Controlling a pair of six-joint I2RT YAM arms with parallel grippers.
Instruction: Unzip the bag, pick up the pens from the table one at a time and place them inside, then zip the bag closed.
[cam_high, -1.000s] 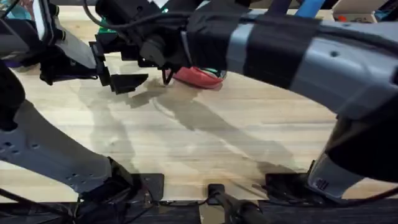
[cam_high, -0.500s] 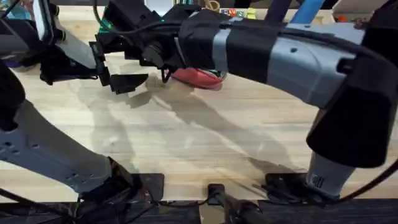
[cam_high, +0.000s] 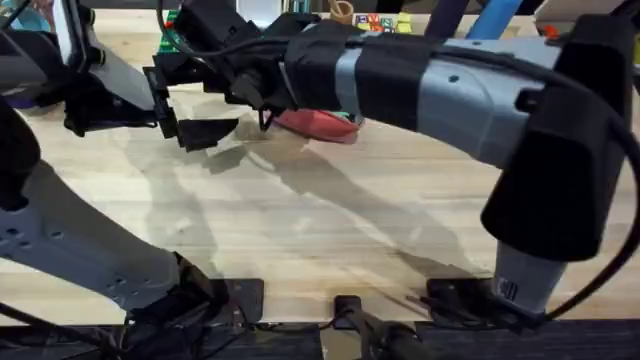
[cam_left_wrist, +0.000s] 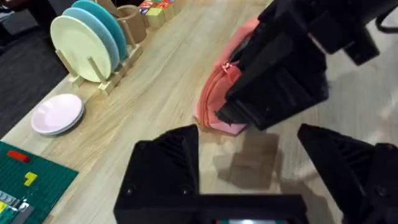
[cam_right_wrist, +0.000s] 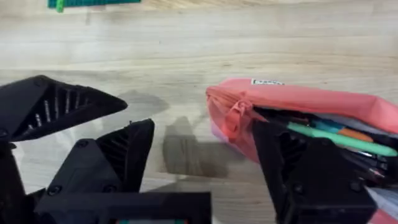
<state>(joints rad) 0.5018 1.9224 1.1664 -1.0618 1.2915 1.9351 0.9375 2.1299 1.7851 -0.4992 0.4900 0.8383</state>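
The counter (cam_high: 330, 220) carries the bag (cam_high: 318, 124) at its far middle, long axis running left-right, mouth unzipped with the pens (cam_right_wrist: 336, 134) inside. The right gripper (cam_right_wrist: 205, 155) sits directly over the bag's zipper-pull end, spread wide and empty, so it is the nearer arm. The left gripper (cam_left_wrist: 249, 162), also wide open and empty, hangs just left of that end.

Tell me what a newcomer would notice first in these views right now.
Probably the coral-pink fabric pencil pouch lying unzipped on the light wooden plank table, with slim green pens visible inside its mouth. Next, the two black tools crowding its zipper end: the right tool open right at the pull tab, and the left tool open beside it.
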